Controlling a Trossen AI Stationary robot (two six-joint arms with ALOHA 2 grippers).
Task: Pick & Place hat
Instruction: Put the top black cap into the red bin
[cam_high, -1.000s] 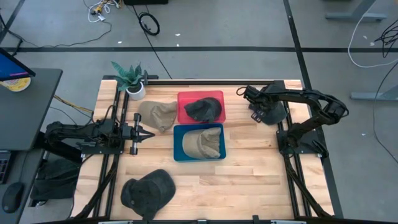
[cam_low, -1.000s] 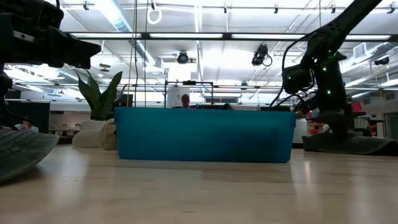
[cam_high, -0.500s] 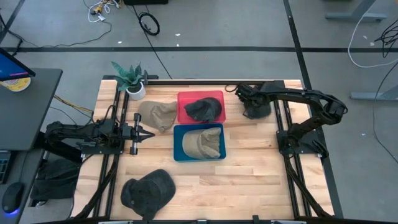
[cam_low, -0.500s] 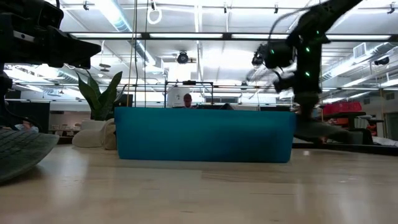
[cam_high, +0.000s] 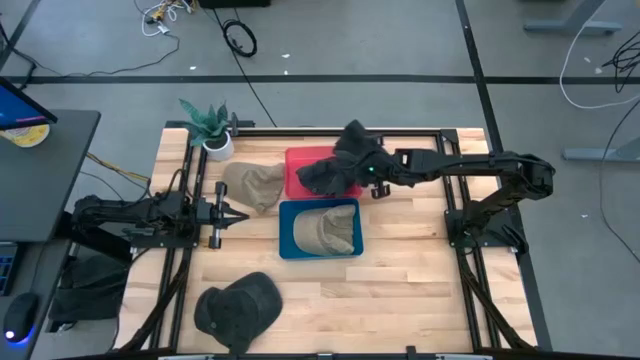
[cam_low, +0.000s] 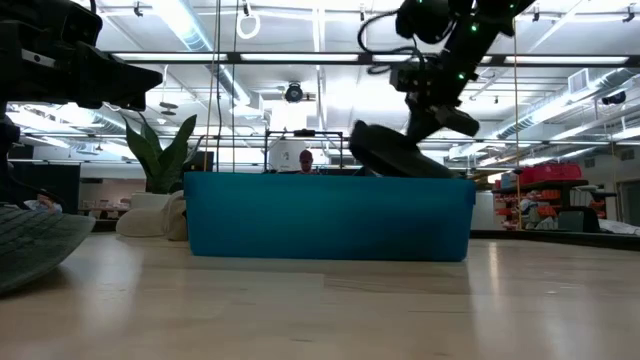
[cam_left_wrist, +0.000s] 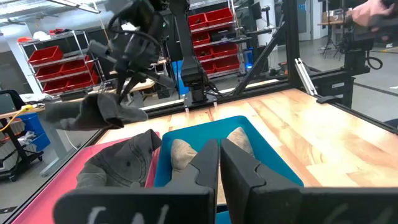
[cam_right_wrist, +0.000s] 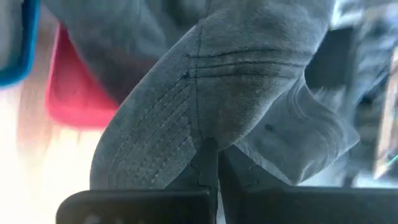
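My right gripper (cam_high: 366, 168) is shut on a dark grey hat (cam_high: 350, 143) and holds it in the air over the red bin (cam_high: 296, 158). Another dark hat (cam_left_wrist: 121, 163) lies in that bin. In the low view the held hat (cam_low: 392, 155) shows behind the blue bin (cam_low: 330, 215); in the high view a tan hat (cam_high: 325, 232) lies in that bin. A second tan hat (cam_high: 252, 183) rests on the table beside the red bin. My left gripper (cam_high: 238, 212) waits shut at the table's left, pointing level toward the bins. My right gripper pinches the hat between its two shut fingers where the stitched brim (cam_right_wrist: 155, 140) meets the crown (cam_right_wrist: 214, 134). The fingers slant down from the table's right. The hat is lifted clear and droops below the fingers (cam_left_wrist: 127, 74) over the red bin.
A potted plant (cam_high: 210, 125) stands at the far left corner. One more dark hat (cam_high: 238, 305) lies near the front edge on the left. Bare wood lies to the right of the bins and along the near edge.
My right gripper has taken hold of the dark hat that lay at the table's far right. It has lifted the hat clear and carried it up and toward the table's left, over the red bin, rolling its wrist on the way.
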